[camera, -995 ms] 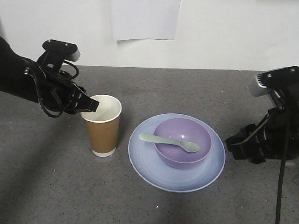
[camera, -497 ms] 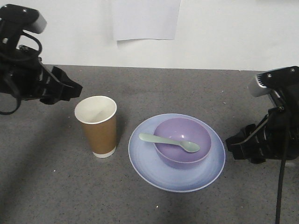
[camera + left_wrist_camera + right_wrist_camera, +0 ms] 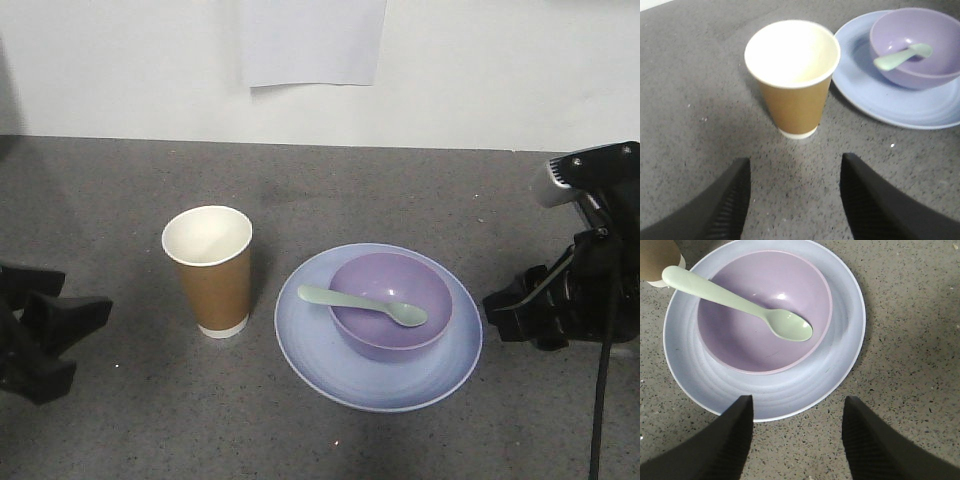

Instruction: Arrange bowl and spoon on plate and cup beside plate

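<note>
The brown paper cup (image 3: pixel 210 272) (image 3: pixel 792 75) stands upright just left of the pale blue plate (image 3: pixel 305 345) (image 3: pixel 900 107) (image 3: pixel 842 365), not touching it. The lavender bowl (image 3: pixel 400 278) (image 3: pixel 920 35) (image 3: pixel 750 340) sits in the plate's middle. The mint spoon (image 3: pixel 360 303) (image 3: pixel 900 56) (image 3: pixel 740 305) lies across the bowl, scoop inside and handle over the left rim. My left gripper (image 3: pixel 85 335) (image 3: pixel 795 170) is open and empty, low at the table's left, short of the cup. To the right of the plate my right gripper (image 3: pixel 492 315) (image 3: pixel 797 407) is open and empty.
The grey speckled table (image 3: pixel 400 190) runs back to a white wall with a sheet of paper (image 3: pixel 312 40) on it. The cup's base (image 3: pixel 657 262) shows at the top left corner of the right wrist view.
My left gripper was at the cup's rim; it rose away to the upper left, then dropped to the lower left. The cup stays upright. The right arm has not moved.
</note>
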Robot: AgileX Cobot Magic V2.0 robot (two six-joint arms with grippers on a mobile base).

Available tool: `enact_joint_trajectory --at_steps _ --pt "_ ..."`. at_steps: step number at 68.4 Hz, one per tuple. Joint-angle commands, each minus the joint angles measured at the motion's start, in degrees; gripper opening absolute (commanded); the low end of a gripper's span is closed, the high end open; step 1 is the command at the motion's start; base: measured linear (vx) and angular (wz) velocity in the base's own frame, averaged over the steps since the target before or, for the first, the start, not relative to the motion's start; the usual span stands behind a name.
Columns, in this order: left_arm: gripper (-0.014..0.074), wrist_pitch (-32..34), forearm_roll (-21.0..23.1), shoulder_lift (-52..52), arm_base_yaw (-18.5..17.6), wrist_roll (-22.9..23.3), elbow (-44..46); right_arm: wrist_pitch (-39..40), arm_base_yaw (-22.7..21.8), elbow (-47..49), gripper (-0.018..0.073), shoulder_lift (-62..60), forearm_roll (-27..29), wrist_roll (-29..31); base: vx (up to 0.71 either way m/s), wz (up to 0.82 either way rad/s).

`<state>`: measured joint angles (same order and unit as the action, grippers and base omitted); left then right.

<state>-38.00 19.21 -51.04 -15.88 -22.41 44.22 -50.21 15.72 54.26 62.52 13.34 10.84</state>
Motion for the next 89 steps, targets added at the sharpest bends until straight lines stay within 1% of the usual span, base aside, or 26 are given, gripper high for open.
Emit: enact_joint_trajectory --at_steps 1,9,14,17,24,30,36,44,89 --pt "0.0398 6.5 1.2 2.4 -0.3 -0.2 -2.4 2.7 0.0 1.6 0.0401 -0.9 0.4 0.3 0.0 0.0" --pt "0.0385 7.6 1.2 2.8 -0.3 -0.2 -4.2 2.8 0.0 1.6 0.0398 -0.9 0.3 0.3 0.0 0.0" --pt "0.0351 7.7 1.2 2.8 -0.3 -0.1 -4.2 2.8 0.0 1.6 0.0382 -0.9 0.3 0.3 0.0 0.0" --pt "0.0321 7.9 1.2 2.8 -0.3 -0.1 -4.2 2.8 0.0 1.6 0.0356 -0.9 0.3 0.3 0.0 0.0" --pt "0.022 8.7 1.2 2.8 -0.3 -0.1 -4.2 2.9 0.0 1.6 0.027 -0.9 0.2 0.3 0.0 0.0" --pt "0.0131 9.1 1.2 2.8 -0.3 -0.1 -4.2 2.9 0.0 1.6 0.0172 -0.9 0.2 0.3 0.0 0.0" --pt "0.0062 9.1 1.2 2.8 -0.3 -0.1 -4.2 2.9 0.0 1.6 0.0088 -0.9 0.2 0.3 0.0 0.0" --pt "-0.0008 9.1 1.2 2.8 -0.3 -0.1 -4.2 2.9 0.0 1.6 -0.0014 -0.9 0.2 0.3 0.0 0.0" --pt "-0.0008 8.7 1.2 2.8 -0.4 -0.1 -4.2 2.7 0.0 1.6 -0.0011 -0.9 0.2 0.3 0.0 0.0"
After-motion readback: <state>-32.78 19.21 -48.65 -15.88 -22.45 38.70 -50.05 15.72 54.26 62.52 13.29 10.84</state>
